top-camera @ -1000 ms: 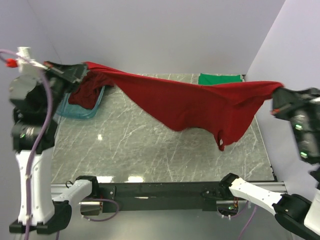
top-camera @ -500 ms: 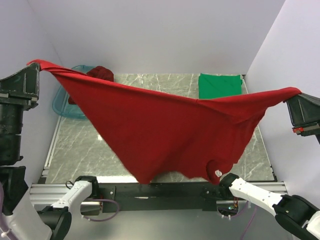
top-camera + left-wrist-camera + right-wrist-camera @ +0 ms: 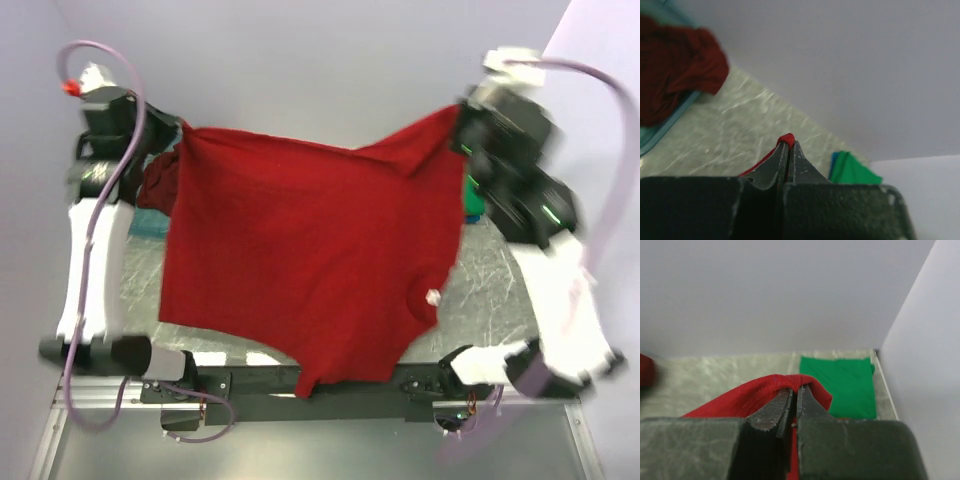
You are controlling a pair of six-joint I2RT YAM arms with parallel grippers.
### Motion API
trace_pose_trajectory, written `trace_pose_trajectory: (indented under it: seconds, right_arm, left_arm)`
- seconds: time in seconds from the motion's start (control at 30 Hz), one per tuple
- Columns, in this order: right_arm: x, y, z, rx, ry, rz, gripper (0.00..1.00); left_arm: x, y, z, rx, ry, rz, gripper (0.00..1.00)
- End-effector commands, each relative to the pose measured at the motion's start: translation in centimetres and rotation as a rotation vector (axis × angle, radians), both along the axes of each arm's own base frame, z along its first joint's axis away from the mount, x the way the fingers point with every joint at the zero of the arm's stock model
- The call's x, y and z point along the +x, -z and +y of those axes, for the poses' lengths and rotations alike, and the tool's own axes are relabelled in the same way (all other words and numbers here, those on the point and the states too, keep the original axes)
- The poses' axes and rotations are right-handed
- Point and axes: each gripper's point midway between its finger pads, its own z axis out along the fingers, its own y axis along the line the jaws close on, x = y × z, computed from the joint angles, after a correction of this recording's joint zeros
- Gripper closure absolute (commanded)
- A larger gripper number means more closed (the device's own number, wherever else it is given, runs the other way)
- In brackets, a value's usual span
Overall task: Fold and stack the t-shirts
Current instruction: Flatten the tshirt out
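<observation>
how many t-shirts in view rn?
3. One bright red cloth t-shirt hangs between left gripper and right gripper; dark maroon t-shirt crumpled in teal plastic basket; folded green t-shirt at far right. More may hide beneath it.

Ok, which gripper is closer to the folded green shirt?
Right. The right gripper pinches the red shirt in the air close to the green shirt; the left gripper pinches its other corner, far to the left.

A translucent teal plastic basket (image 3: pixel 649 139) sits at the far left of a grey-green marble-patterned table (image 3: pixel 495 275) with white veins, enclosed by plain pale lilac walls (image 3: pixel 320 70) at back and sides.
</observation>
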Motion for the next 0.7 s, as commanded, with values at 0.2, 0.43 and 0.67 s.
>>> trace_pose_trajectory:
  seconds: [0.2, 0.43, 0.67]
  right_arm:
    - [2.1, -5.4, -1.3, 0.042, -0.067, -0.143, 1.0]
    - [-5.7, -10.8, -2.3, 0.046, -0.157, -0.345, 1.0]
    - [-14.0, -12.8, -3.4, 0.09, -0.235, -0.456, 1.0]
  left_arm:
    - [-1.3, -4.5, 2.8, -0.013, -0.029, -0.174, 1.0]
    - [-8.0, -11.2, 2.5, 0.018, -0.041, -0.346, 1.0]
    - [-17.6, -16.7, 1.9, 0.027, -0.058, -0.535, 1.0]
